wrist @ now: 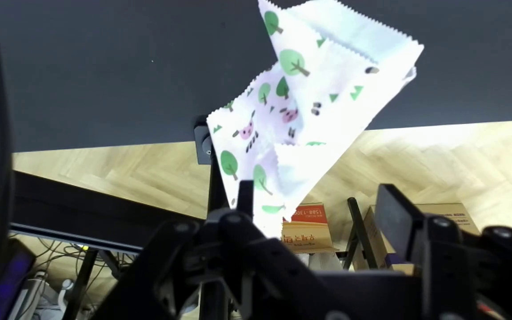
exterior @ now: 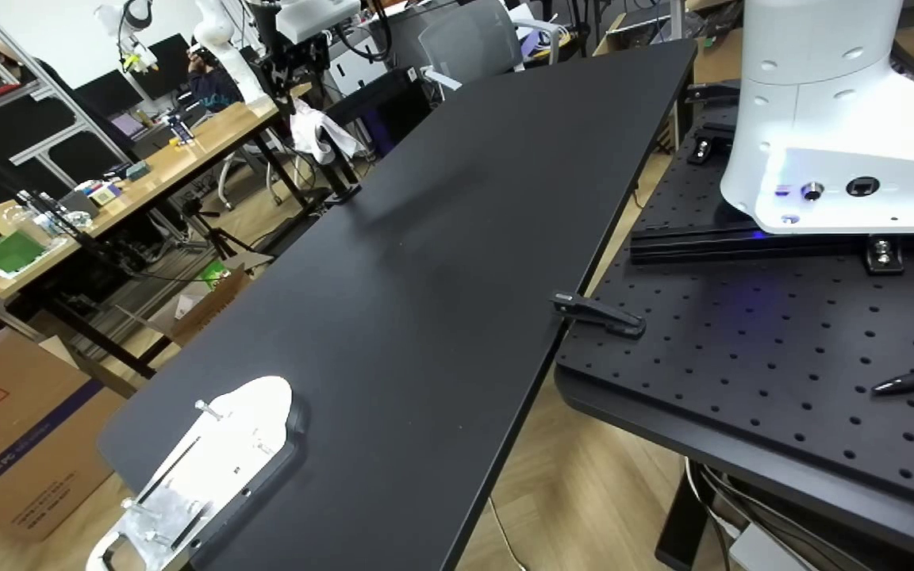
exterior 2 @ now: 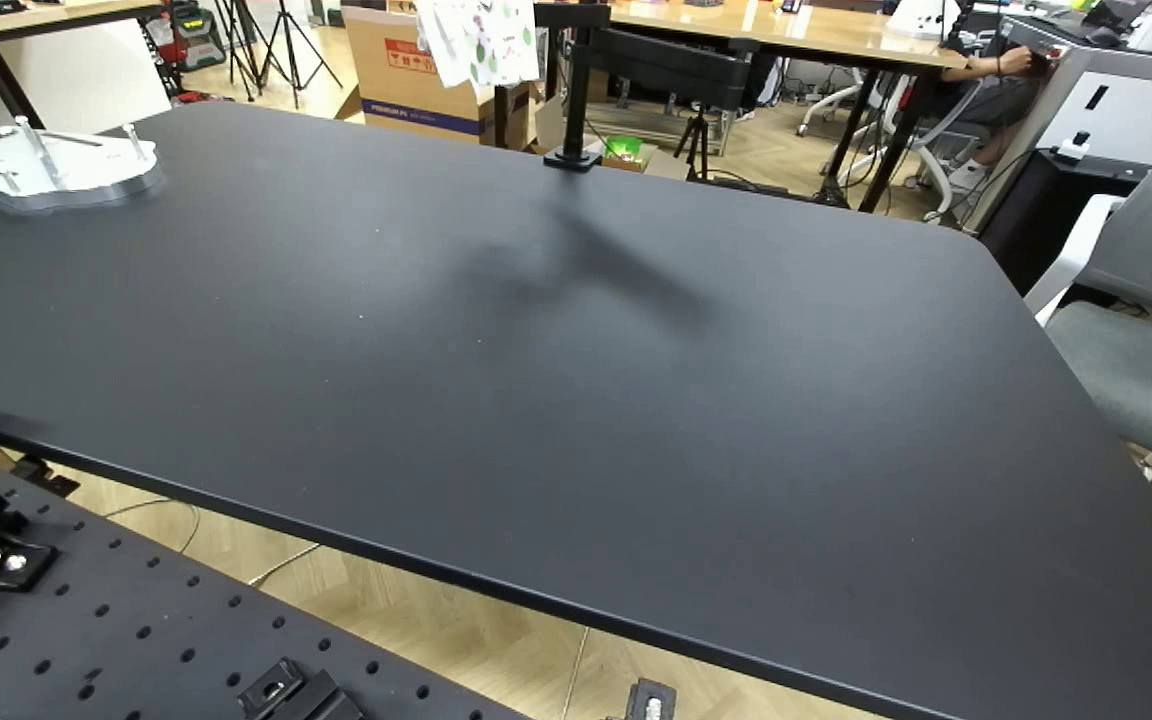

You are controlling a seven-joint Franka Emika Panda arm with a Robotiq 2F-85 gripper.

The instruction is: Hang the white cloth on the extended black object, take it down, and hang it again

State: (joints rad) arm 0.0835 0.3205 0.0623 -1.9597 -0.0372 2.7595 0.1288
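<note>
While the white cloth, printed with green trees and pink animal faces, hangs on the extended black stand, the gripper has its fingers spread wide and nothing visibly pinched between them. In the wrist view, one fingertip is close beside the cloth's lower end; whether it touches the fabric cannot be told.

The robot base stands beside one long edge of the dark table, and the black stand rises from the opposite long edge. A clamp foot fixes it to that table edge, presumably so that it will not shift when fabric is laid over it or lifted away. In an exterior view, the cloth dangles with loose lower corners beyond that table edge. It is likely held only by its own weight folded over the stand, though the fabric hides the exact contact.

Toward one end of the table lies a white pegged board, perhaps placed there to be out of the arm's way.

The cloth seems hung, for the first or second time I cannot say. If the first, taking it down would call for closing on fabric near the fingers; a small pinch could slip.
</note>
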